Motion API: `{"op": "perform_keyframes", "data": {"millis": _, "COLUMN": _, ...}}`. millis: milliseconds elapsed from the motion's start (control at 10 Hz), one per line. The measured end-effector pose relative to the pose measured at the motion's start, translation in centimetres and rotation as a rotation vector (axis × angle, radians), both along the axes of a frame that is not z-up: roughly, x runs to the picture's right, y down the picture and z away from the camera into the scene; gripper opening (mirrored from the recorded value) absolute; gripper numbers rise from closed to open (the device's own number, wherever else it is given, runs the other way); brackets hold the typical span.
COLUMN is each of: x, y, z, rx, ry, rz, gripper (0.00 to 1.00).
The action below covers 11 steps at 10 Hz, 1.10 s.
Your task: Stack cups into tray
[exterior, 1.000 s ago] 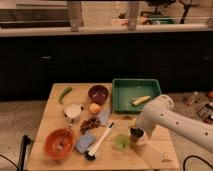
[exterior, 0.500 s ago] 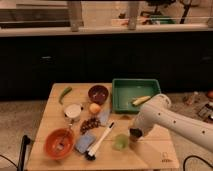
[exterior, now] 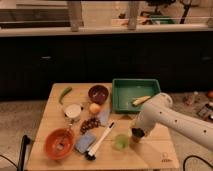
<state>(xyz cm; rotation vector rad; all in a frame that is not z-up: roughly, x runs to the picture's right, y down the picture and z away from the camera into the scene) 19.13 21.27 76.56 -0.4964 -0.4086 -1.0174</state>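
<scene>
The translucent light-green cup (exterior: pixel 120 141) stands upright on the wooden table (exterior: pixel 150 152) near the front. My gripper (exterior: pixel 136 134) hangs at the end of the white arm (exterior: pixel 165 117), just right of the green cup and close to the tabletop. A dark shape sits at the gripper's tip, and I cannot tell whether it is the metal tumbler or the gripper itself. The dark-green tray (exterior: pixel 125 95) lies at the back right of the table, behind the arm, with a yellowish banana-like item (exterior: pixel 141 100) in it.
A dark red-brown bowl (exterior: pixel 98 93), a white bowl (exterior: pixel 73 110), an orange bowl (exterior: pixel 59 142), a green pepper (exterior: pixel 65 93), an orange fruit (exterior: pixel 94 107), grapes (exterior: pixel 90 123), a blue sponge (exterior: pixel 85 142) and a white-handled brush (exterior: pixel 101 140) fill the table's left and middle.
The gripper has closed beside the green cup. The objects on the table have not moved.
</scene>
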Motion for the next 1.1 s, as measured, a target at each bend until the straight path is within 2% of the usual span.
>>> {"op": "perform_keyframes", "data": {"millis": 300, "x": 0.7, "y": -0.9, "z": -0.9, "rx": 0.024, "ry": 0.014, "rz": 0.001, "gripper": 0.0}}
{"op": "perform_keyframes", "data": {"millis": 600, "x": 0.9, "y": -2.4, "z": -2.9, "rx": 0.057, "ry": 0.025, "rz": -0.009, "gripper": 0.0}}
{"op": "perform_keyframes", "data": {"millis": 1100, "x": -1.2, "y": -4.0, "z": -6.1, "rx": 0.095, "ry": 0.023, "rz": -0.065, "gripper": 0.0}}
